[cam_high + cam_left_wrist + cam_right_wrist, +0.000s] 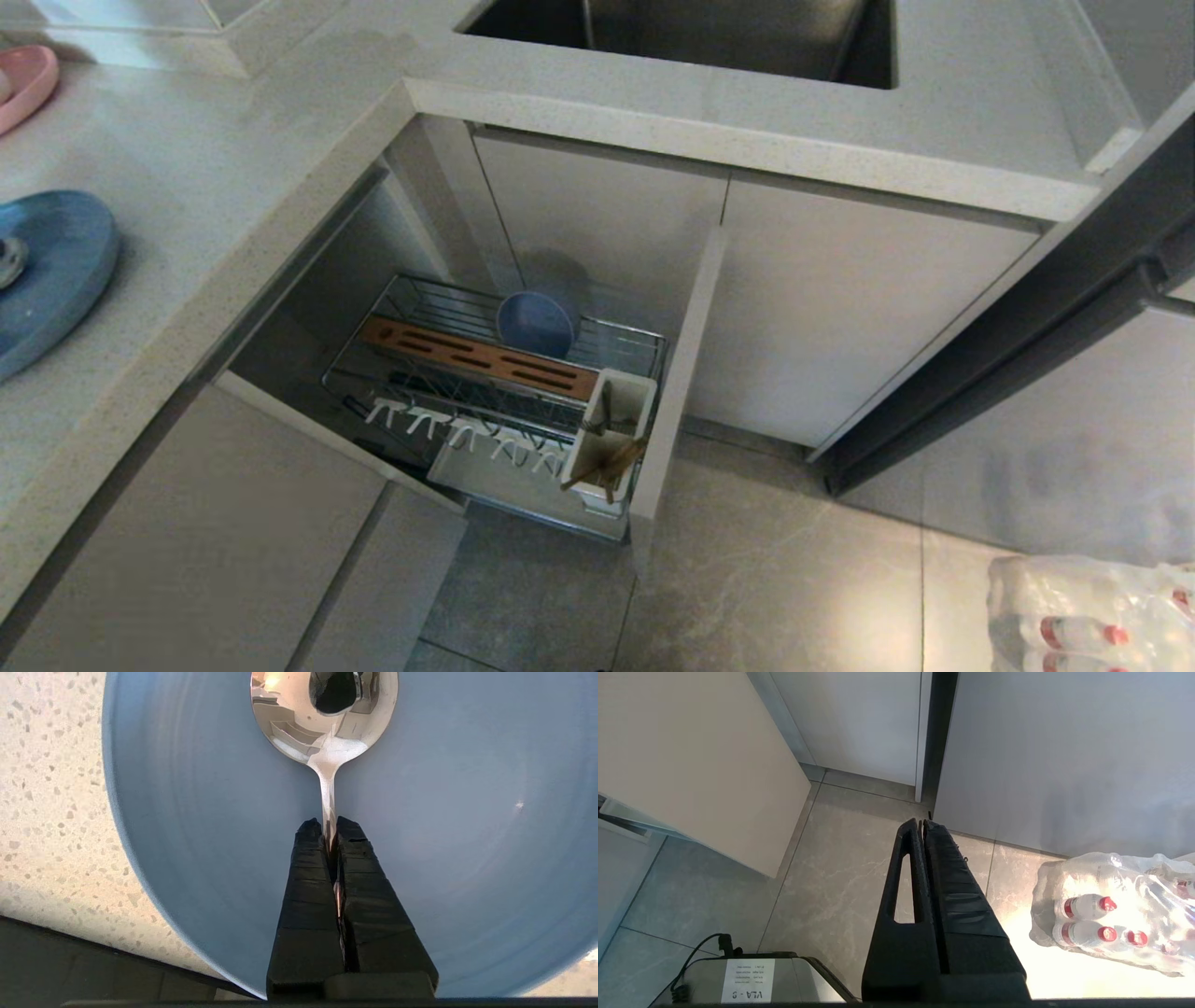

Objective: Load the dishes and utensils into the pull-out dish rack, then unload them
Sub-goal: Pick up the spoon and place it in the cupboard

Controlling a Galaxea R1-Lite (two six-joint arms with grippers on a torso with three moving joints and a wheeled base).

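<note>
The light-blue plate (51, 275) lies on the counter at the far left; a bit of the silver spoon (9, 261) shows on it at the picture's edge. In the left wrist view my left gripper (329, 826) is shut on the spoon (324, 723) handle just behind its shiny bowl, over the plate (210, 835). The pull-out dish rack (504, 392) stands drawn out below the counter. The light-blue bowl (534, 324) leans on edge in it, and the wooden chopsticks (607, 462) stand in its white cup (611, 425). My right gripper (921, 823) hangs shut and empty above the floor.
A pink plate (26, 84) sits at the counter's far-left back. The sink (691, 37) is behind the open cabinet. The rack's beige front panel (677, 373) juts out over the floor. A wrapped pack of bottles (1092, 611) lies on the floor tiles at lower right.
</note>
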